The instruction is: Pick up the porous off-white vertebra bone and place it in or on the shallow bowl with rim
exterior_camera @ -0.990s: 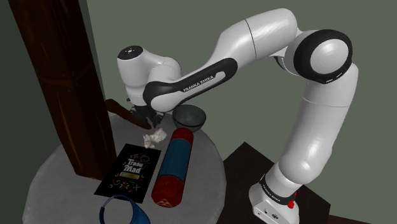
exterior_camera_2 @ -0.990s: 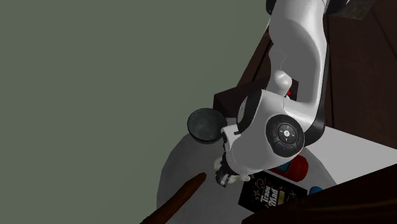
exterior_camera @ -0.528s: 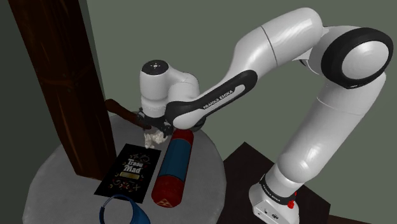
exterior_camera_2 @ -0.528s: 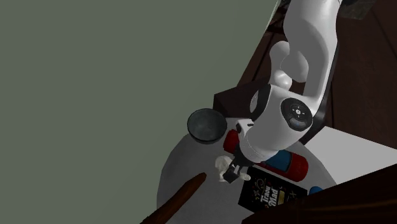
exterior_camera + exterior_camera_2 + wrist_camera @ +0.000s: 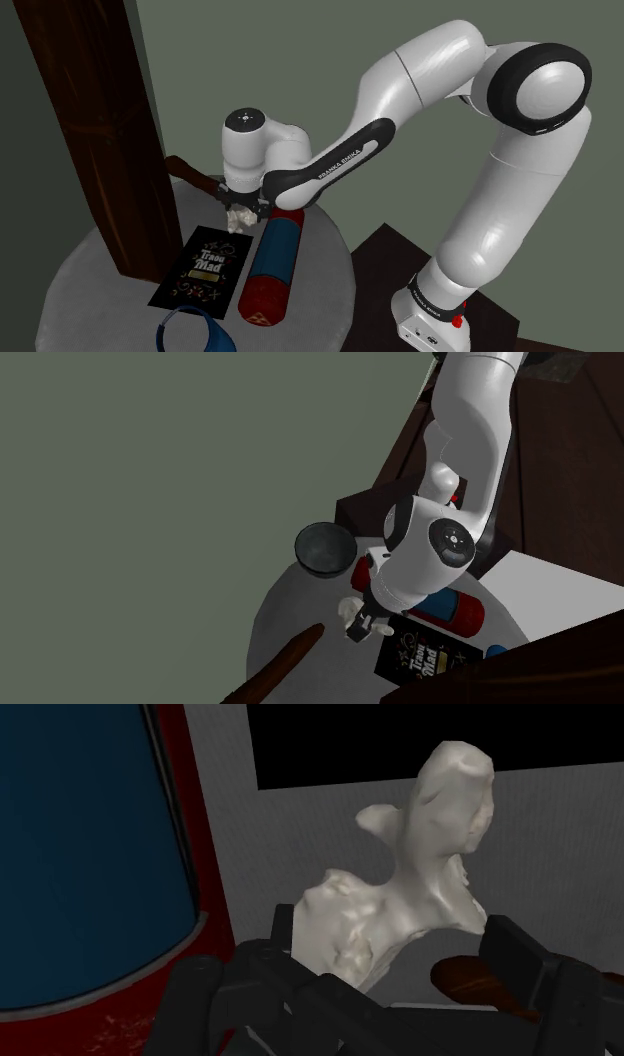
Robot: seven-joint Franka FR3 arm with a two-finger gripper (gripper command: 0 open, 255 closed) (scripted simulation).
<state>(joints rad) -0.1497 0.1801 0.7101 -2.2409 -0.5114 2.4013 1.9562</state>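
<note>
Counts: one of every kind, no duplicates.
One round grey worktop [image 5: 90,290]. On it: one off-white vertebra bone [image 5: 240,215] at frame centre-left, one red-and-blue cylinder [image 5: 275,262] below centre, one black printed card [image 5: 205,265] to the cylinder's left, one blue curved thing [image 5: 190,330] at the bottom edge, and one brown stick [image 5: 190,172] at left of centre. One dark bowl [image 5: 322,547] sits at the centre of the second exterior view. One dark wooden post [image 5: 95,130] stands at upper left. One white arm [image 5: 480,200] with one black hand [image 5: 240,205], on one stand [image 5: 430,310] at lower right.
</note>
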